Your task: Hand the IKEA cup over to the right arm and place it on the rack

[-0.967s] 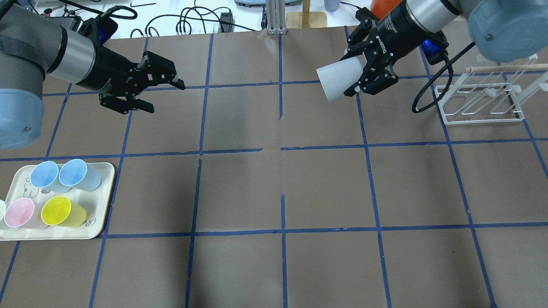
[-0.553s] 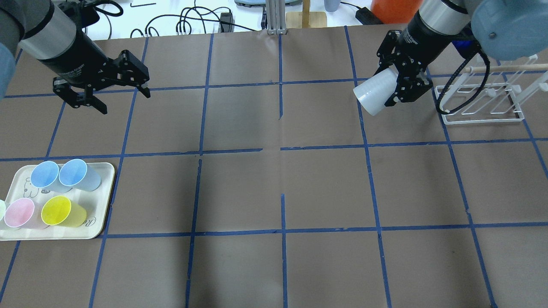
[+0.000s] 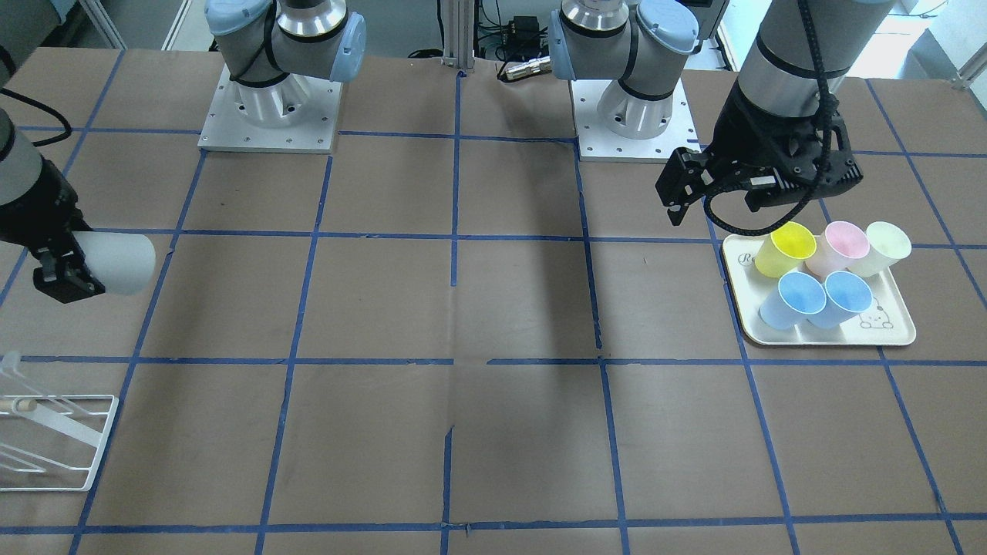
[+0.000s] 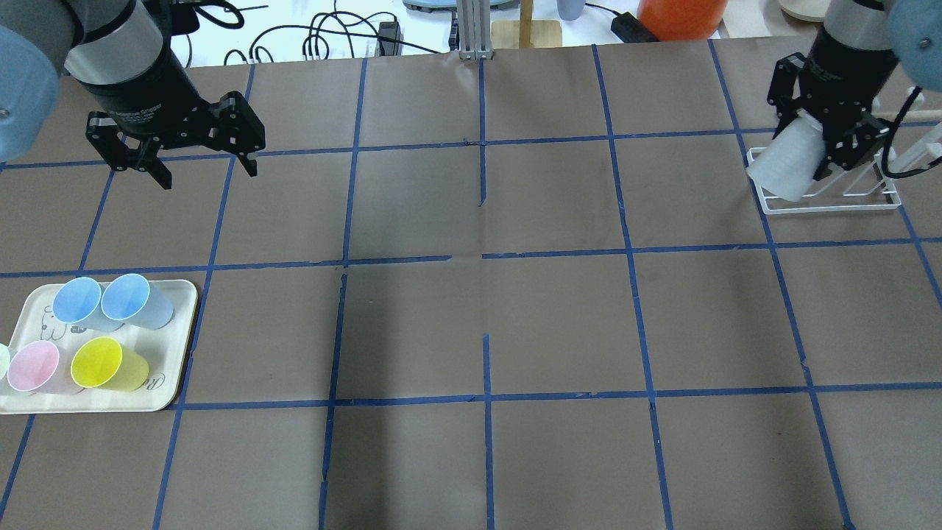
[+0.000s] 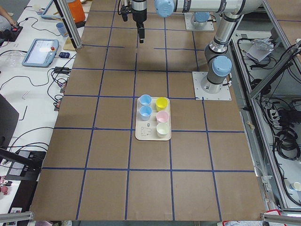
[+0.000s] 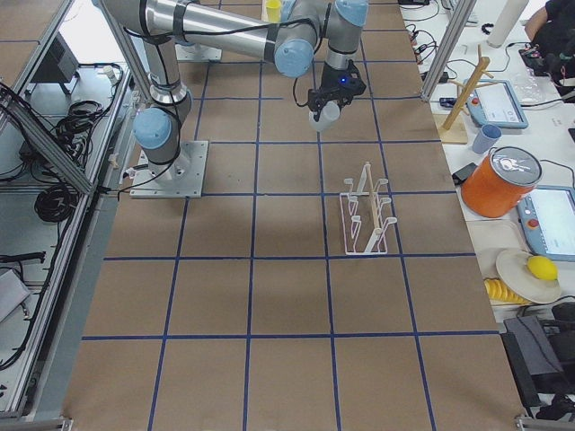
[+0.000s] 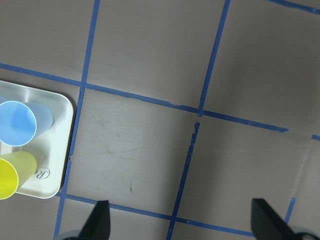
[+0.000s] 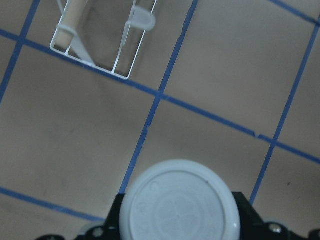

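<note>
Tray, lower left of left wrist view: one printed script letter "R" nr corner, upside down. Same "R" at tray's upper-left corner in front-facing view, lower-right corner in overhead view.
Left gripper, upper left of overhead view: small white print on black body, last word looks like "Gripper", rest too small.
IKEA cup base, btm ctr of right wrist view: embossed marks, illegible.

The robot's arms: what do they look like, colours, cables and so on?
The left arm and right arm are silver-grey tubes with light-blue joint caps. The left gripper and right gripper are black and two-fingered; white lettering marks the left wrist. A ribbed black hose runs along the left arm.
</note>
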Robot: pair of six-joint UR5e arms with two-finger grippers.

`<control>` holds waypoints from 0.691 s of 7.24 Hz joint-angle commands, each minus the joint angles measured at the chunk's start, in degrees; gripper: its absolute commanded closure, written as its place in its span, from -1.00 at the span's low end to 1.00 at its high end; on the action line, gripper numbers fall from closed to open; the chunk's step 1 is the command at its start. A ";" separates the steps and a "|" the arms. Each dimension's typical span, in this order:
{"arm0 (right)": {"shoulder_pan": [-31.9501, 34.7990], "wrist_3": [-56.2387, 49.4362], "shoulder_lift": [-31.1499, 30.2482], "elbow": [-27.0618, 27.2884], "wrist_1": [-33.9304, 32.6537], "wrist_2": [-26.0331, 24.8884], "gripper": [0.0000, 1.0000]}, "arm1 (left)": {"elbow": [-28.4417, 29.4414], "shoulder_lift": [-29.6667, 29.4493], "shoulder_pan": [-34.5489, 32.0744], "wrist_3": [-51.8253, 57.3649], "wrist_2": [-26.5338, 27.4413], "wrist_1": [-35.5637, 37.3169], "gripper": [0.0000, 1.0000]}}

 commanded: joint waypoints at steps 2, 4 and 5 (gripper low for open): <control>-4.97 -7.29 2.02 1.39 -9.95 -4.89 1.00 | 5.86 -3.32 -0.18 4.14 -1.39 -1.61 -1.00; -4.97 -7.29 3.43 1.74 -14.18 -8.24 1.00 | 8.25 -5.17 -0.18 4.88 -4.10 -2.85 -1.00; -5.06 -7.20 4.75 1.66 -14.72 -9.64 1.00 | 7.74 -5.00 -0.44 5.49 -3.77 -4.07 -1.00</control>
